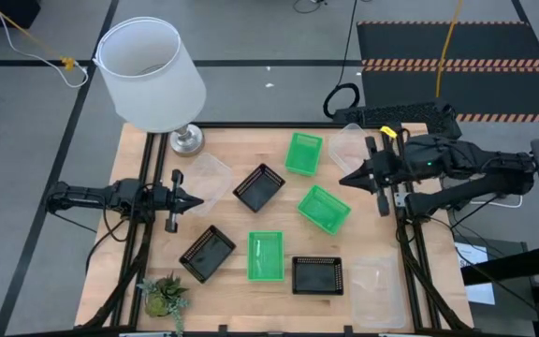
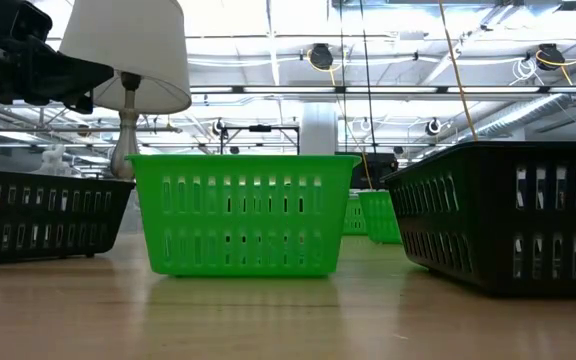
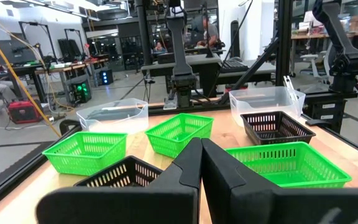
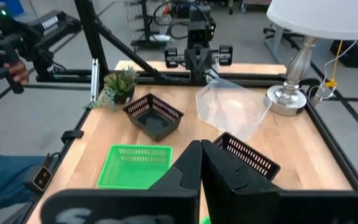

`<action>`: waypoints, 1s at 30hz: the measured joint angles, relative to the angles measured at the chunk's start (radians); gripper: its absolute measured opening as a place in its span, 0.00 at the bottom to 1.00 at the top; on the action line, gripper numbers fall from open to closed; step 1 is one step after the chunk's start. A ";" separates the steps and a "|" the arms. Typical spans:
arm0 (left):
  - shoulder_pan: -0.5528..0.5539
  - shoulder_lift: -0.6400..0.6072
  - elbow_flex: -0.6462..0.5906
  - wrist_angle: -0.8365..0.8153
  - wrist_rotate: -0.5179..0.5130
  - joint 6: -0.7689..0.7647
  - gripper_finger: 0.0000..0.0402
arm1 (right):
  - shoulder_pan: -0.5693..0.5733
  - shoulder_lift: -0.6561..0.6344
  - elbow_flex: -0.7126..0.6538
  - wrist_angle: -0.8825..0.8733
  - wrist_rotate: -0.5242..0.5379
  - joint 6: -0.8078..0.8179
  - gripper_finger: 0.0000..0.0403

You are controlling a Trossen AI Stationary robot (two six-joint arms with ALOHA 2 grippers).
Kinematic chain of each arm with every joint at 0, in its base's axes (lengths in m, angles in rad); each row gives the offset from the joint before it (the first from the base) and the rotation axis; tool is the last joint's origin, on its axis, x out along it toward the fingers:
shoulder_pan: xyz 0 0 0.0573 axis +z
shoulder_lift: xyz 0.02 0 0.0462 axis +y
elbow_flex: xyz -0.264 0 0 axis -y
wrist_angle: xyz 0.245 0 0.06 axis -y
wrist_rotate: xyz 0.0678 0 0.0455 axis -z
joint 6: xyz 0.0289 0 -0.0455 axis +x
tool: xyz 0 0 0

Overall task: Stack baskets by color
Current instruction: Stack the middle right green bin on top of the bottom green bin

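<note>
Three green baskets [image 1: 304, 153] [image 1: 324, 208] [image 1: 266, 256], three black baskets [image 1: 258, 187] [image 1: 207, 253] [image 1: 317, 275] and three clear baskets [image 1: 209, 178] [image 1: 349, 145] [image 1: 377, 290] lie singly across the wooden table, none stacked. My left gripper [image 1: 197, 199] hovers at the left edge, shut and empty, pointing toward the clear basket beside it. My right gripper [image 1: 344, 179] hangs shut and empty at the right edge, beside the far clear basket. The left wrist view shows its shut fingertips [image 3: 201, 142] before green [image 3: 180, 132] and black [image 3: 275, 126] baskets.
A white lamp [image 1: 150, 73] stands at the table's far left corner. A small potted plant [image 1: 166, 295] sits at the near left corner. A black keyboard [image 1: 400, 115] lies beyond the far right edge. Metal frame posts border both sides.
</note>
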State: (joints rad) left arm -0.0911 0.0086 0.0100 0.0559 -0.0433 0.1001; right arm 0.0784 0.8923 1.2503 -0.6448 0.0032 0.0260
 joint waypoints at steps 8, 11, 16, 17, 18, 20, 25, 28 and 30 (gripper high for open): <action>0.000 0.000 0.000 0.000 -0.008 -0.001 0.02 | 0.000 0.026 0.000 -0.019 0.016 0.014 0.00; -0.002 0.000 0.000 0.016 -0.010 -0.050 0.02 | 0.000 0.026 0.000 -0.019 0.047 0.015 0.00; -0.002 0.000 0.000 0.153 -0.010 -0.083 0.02 | 0.000 0.027 0.000 -0.019 0.055 0.015 0.00; -0.003 0.000 0.001 0.179 -0.010 -0.090 0.02 | 0.000 0.027 0.000 -0.019 0.055 0.015 0.00; -0.003 0.000 0.011 0.187 -0.010 -0.102 0.02 | 0.000 0.027 0.000 -0.019 0.055 0.015 0.00; -0.003 0.000 0.048 0.180 -0.010 -0.122 0.02 | 0.000 0.027 0.000 -0.019 0.055 0.015 0.00; -0.003 0.025 0.186 0.064 -0.010 -0.126 0.02 | 0.000 0.033 0.000 -0.018 0.055 0.015 0.00; -0.003 0.077 0.292 0.003 -0.009 -0.111 0.02 | 0.000 0.043 0.000 -0.018 0.053 0.015 0.00; -0.003 0.126 0.367 -0.068 -0.009 -0.102 0.02 | 0.000 0.051 0.000 -0.018 0.053 0.023 0.00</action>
State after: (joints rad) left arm -0.0940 0.1341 0.3769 -0.0120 -0.0525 -0.0020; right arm 0.0784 0.9432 1.2503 -0.6632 0.0563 0.0490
